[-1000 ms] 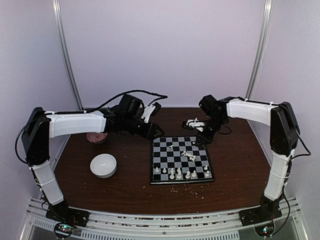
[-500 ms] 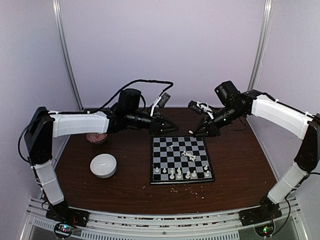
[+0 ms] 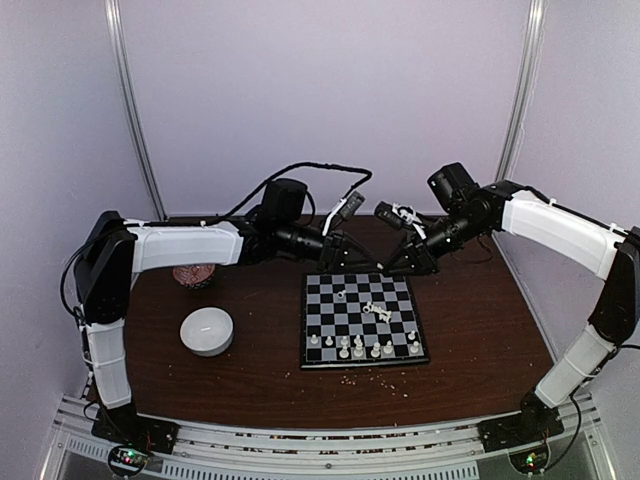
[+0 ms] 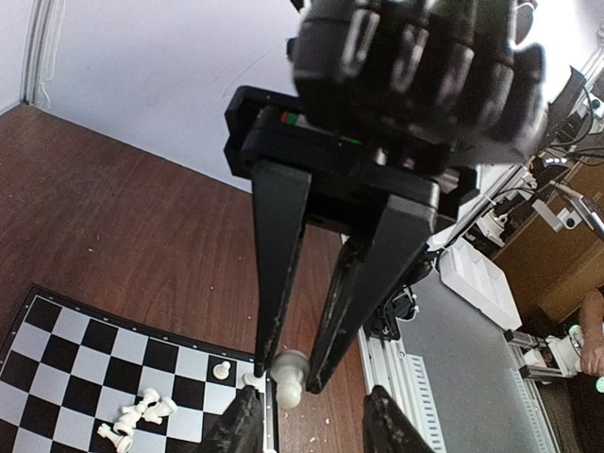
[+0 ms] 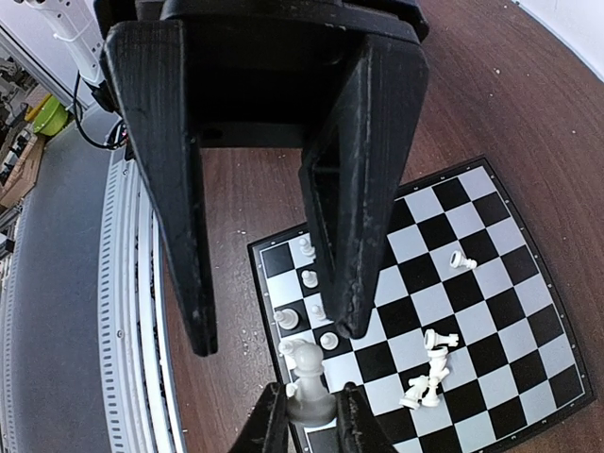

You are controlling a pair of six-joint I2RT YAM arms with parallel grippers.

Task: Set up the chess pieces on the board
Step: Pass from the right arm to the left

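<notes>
Well left of the board, the round white bowl sits on the table. Your left gripper hangs in the air, showing in the top view at the board's far left corner and pointing right; its jaws are spread wide and carry nothing, which the right wrist view shows plainly. On the board, 1 lone piece sits near the far left corner; a heap of toppled pieces lies around the middle, a little to the right; a row of upright pieces lines the near edge. Crumbs dot the table just off the board's near edge. Your right gripper hangs at the board's far edge, angled down and to the left; its fingertips are clenched on 1 white chess piece, held tipped over and clear of the board. That piece sits just short of the left gripper's tips, in line with the gap between them but not inside it; the 2 grippers face each other tip to tip, near but apart.
</notes>
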